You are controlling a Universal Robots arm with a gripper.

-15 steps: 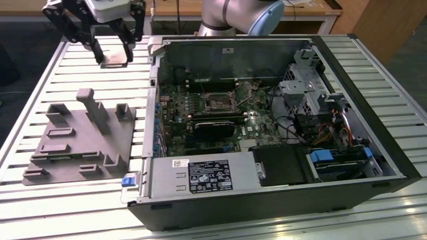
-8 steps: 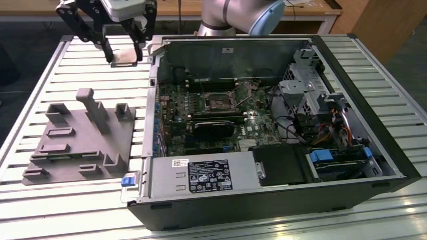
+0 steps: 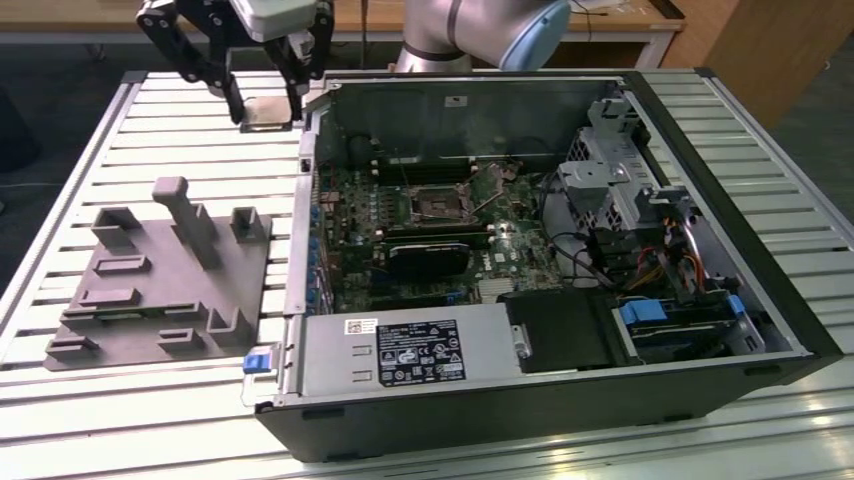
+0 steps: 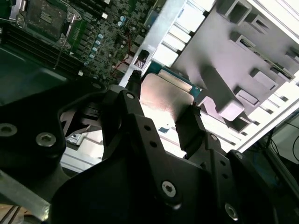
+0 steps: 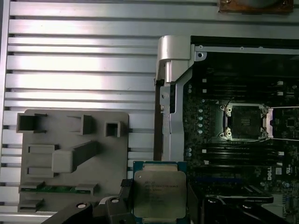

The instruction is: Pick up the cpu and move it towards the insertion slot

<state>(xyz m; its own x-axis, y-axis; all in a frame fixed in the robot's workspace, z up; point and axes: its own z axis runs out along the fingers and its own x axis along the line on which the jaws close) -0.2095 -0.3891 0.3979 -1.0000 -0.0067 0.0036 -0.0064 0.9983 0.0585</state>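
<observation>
My gripper (image 3: pixel 267 108) hangs above the slatted table, just outside the far corner of the open computer case on the exterior view's left. It is shut on the cpu (image 3: pixel 266 111), a small silvery square plate held flat between the two black fingers (image 3: pixel 238 103). Both wrist views show the cpu (image 5: pixel 160 193) (image 4: pixel 166 95) clamped at its two opposite edges. The insertion slot (image 3: pixel 438 203) is a square socket with a metal frame and a dark centre on the motherboard, also seen in both wrist views (image 5: pixel 246 122) (image 4: pixel 44 16). It lies apart from the cpu, inside the case.
A grey plastic fixture (image 3: pixel 167 275) with blocks and pegs lies on the table (image 3: pixel 160 140) at the exterior view's left. The case wall (image 3: pixel 310 150) stands between the gripper and the motherboard. Inside are a black card (image 3: pixel 430 257), drive cages (image 3: pixel 614 170) and cables.
</observation>
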